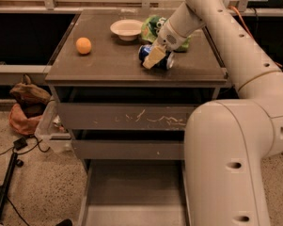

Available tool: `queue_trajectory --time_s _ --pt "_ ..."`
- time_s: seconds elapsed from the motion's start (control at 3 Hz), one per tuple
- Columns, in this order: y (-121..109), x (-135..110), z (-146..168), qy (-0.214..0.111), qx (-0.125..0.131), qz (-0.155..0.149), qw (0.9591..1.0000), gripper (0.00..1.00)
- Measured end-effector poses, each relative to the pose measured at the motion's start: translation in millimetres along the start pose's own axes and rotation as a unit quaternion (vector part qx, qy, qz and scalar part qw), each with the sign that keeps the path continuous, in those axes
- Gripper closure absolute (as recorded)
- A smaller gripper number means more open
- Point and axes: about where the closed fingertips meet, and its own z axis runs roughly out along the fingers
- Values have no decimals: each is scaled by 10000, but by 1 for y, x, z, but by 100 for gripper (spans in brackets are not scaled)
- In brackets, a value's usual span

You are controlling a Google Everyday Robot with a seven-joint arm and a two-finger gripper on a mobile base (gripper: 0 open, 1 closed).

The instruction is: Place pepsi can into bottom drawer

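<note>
The pepsi can (pixel 144 51) lies on its side on the cabinet top, right of centre, dark blue with a silver end pointing right. My gripper (pixel 154 57) is down on the can and covers its middle, with the cream arm reaching in from the upper right. The bottom drawer (pixel 134 192) is pulled open below the cabinet, and its flat floor is bare. The arm's large lower link hides the drawer's right side.
An orange (pixel 83 45) sits at the left of the cabinet top (pixel 108 65). A white bowl (pixel 126 28) and a green chip bag (pixel 152 26) lie behind the can. The two upper drawers are closed. A bag (pixel 26 105) and cables lie on the floor at left.
</note>
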Motion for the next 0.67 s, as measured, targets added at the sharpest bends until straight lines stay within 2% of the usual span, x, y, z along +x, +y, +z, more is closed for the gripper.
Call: queue_trajectory --time_s 0.33,0.67 --pt "21 12 -40 -136 453 173 9987 100" --pt "21 12 -40 -136 452 173 9987 100"
